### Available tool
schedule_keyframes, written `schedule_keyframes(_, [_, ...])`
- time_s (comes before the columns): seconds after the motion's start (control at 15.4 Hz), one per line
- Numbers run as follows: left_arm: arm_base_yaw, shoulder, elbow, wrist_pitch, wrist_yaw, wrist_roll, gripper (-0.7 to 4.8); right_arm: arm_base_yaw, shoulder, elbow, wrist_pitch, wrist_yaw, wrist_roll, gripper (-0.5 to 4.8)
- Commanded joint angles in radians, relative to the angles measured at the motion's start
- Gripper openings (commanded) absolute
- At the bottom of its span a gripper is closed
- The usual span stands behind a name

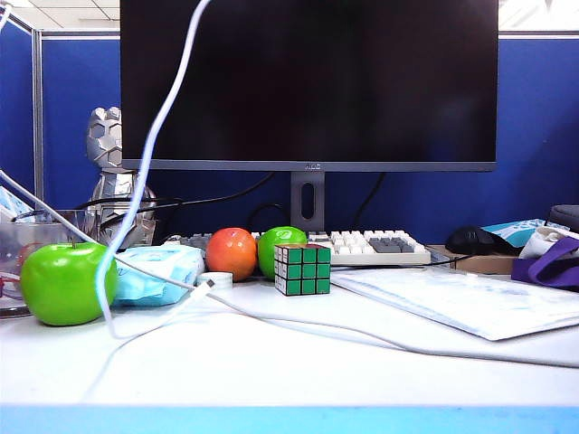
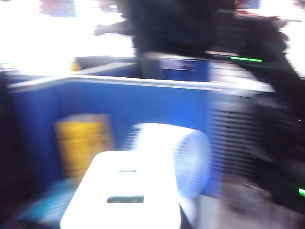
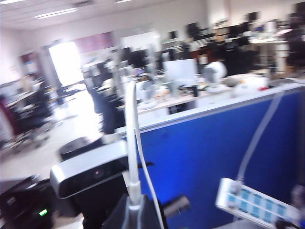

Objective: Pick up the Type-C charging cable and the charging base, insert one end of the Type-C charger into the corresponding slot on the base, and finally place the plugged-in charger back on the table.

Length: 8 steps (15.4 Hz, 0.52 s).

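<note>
While your right pincer [image 3: 135,210] sits clenched on the cable [image 3: 131,143], the white plug end stands straight out past its tips, with the thin lead looping back beside it toward the wrist. Seen from the front camera, neither arm shows; the cable [image 1: 149,145] hangs down from above, passes in front of the monitor [image 1: 308,81], curves by the green apple [image 1: 63,282] and trails across the surface [image 1: 271,371].

Your left pincer is not itself visible in its blurred wrist view, so you cannot tell from that picture how its jaws stand. What fills the near foreground there is the base [image 2: 125,193], a white block with a dark slot on the face turned to the camera, lying right at the wrist.
</note>
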Motion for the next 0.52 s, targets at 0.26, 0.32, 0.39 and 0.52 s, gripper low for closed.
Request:
schedule_keyframes(0.26, [-0.065,0.008,0.004,0.024,-0.301,0.001,-0.06,0.034,0.017,-0.002,0.004,0.15,0.008,-0.01])
schedule_keyframes(0.32, [-0.089,0.02,0.004,0.015,-0.309,0.0,-0.06,0.068,0.023,-0.002,0.005,0.181,0.011,-0.01])
schedule_keyframes(0.39, [-0.101,0.027,0.004,0.002,-0.373,0.001,-0.06,0.109,0.03,-0.002,0.004,0.198,0.01,-0.01])
schedule_keyframes(0.52, [-0.101,0.028,0.004,-0.027,-0.521,0.005,-0.06,0.156,0.038,-0.001,-0.046,0.295,-0.001,-0.01])
